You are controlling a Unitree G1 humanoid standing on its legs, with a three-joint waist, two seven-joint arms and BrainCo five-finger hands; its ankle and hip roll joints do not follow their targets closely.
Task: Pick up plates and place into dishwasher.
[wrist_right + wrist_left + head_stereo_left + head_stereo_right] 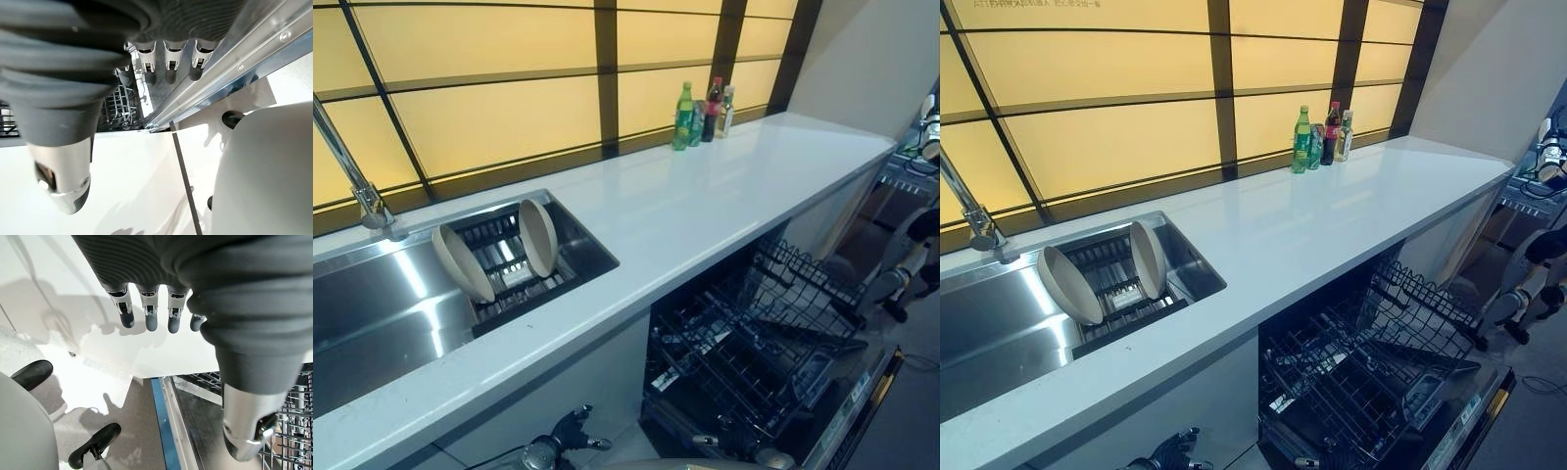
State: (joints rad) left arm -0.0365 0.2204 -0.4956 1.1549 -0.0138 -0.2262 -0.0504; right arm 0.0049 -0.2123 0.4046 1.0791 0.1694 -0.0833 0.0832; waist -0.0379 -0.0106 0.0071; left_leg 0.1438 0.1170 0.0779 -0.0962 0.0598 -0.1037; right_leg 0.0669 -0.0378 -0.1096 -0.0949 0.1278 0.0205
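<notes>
You have a long, glossy white bench (pixel 705 206) under amber wall panels. Its steel sink (pixel 372 304) holds a dark rack (pixel 509 269) with two round, pale plates (pixel 460 262) on edge. Bottles (pixel 700 113) stand at the bench's far end. Below the bench, the dishwasher (pixel 754 372) gapes, wire racks out. Your left hand (pixel 146 308) and right hand (pixel 168 58) hang beneath the bench, fingers relaxed, holding nothing.

Two beige plates (pixel 463 261) (pixel 537 237) stand on edge in one dish rack (pixel 509 271) inside one steel sink (pixel 372 318), beside one faucet (pixel 357 186). Three bottles (pixel 683 117) (pixel 712 109) (pixel 726 110) stand on one white countertop (pixel 685 206). One open dishwasher (pixel 842 411) holds two wire racks (pixel 754 343).
</notes>
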